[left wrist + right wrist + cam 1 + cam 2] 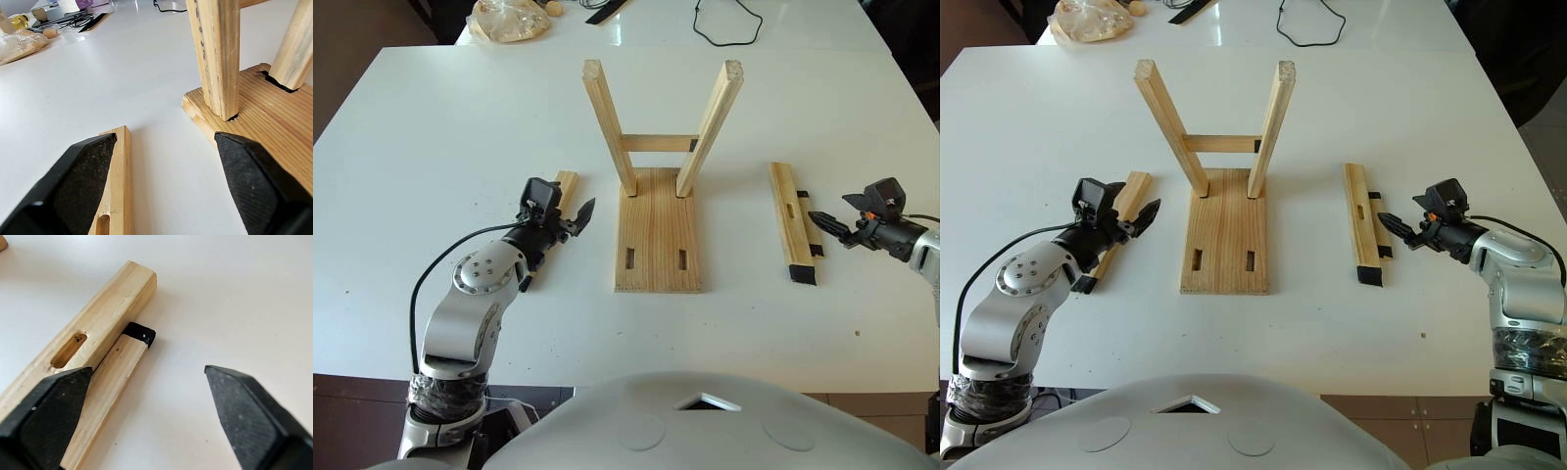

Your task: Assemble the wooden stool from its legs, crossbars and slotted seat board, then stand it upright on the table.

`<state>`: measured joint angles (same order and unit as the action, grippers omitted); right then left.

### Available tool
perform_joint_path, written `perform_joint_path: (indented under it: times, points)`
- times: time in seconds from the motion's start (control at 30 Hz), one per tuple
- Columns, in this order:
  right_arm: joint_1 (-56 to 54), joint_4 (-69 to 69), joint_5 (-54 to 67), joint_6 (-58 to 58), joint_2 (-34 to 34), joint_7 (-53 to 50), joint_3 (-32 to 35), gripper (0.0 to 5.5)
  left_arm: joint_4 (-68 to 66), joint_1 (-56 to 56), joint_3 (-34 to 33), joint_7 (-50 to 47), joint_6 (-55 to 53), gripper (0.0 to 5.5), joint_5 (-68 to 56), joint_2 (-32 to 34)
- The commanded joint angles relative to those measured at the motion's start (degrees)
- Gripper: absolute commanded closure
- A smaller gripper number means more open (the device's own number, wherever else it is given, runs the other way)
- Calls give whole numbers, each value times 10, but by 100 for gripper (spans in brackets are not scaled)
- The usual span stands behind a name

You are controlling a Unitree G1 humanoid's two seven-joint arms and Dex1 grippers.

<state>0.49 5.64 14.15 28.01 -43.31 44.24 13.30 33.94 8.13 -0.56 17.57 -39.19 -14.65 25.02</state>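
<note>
left tool [578, 217] released over loose leg [568, 183]; right tool [824, 224] released beside second leg [790, 220]. seat board [656, 235] between them. bag [512, 20], cable [729, 27] on far worktop [646, 22].

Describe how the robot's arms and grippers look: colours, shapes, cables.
Both arms are rounded silver-grey metal shells: the left arm has a round joint cap with small holes and a black cable looping beside it. The right arm is alike. The left gripper and right gripper are black, each with two pointed, finely textured fingers; a small orange mark sits on the right one.
</note>
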Motion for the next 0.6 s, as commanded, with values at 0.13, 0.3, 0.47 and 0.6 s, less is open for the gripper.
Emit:
perform_joint_path:
  times: [0.13, 0.3, 0.47, 0.6]
  points:
    - [9, -15, -25, -31, 4, -6, -28, 126, -7, 0, 6, 2, 2, 178, 8, -1]
    - [2, -53, -25, -24, 11, -7, -51, 126, -6, -2, 11, -1, -2, 178, 9, -5]
    - [12, -39, -53, -52, -2, -8, -73, 126, -7, 3, 13, -8, 0, 178, 13, -12]
    - [17, -8, -64, -85, -6, -17, -62, 126, -5, 3, 10, -8, 2, 178, 13, -21]
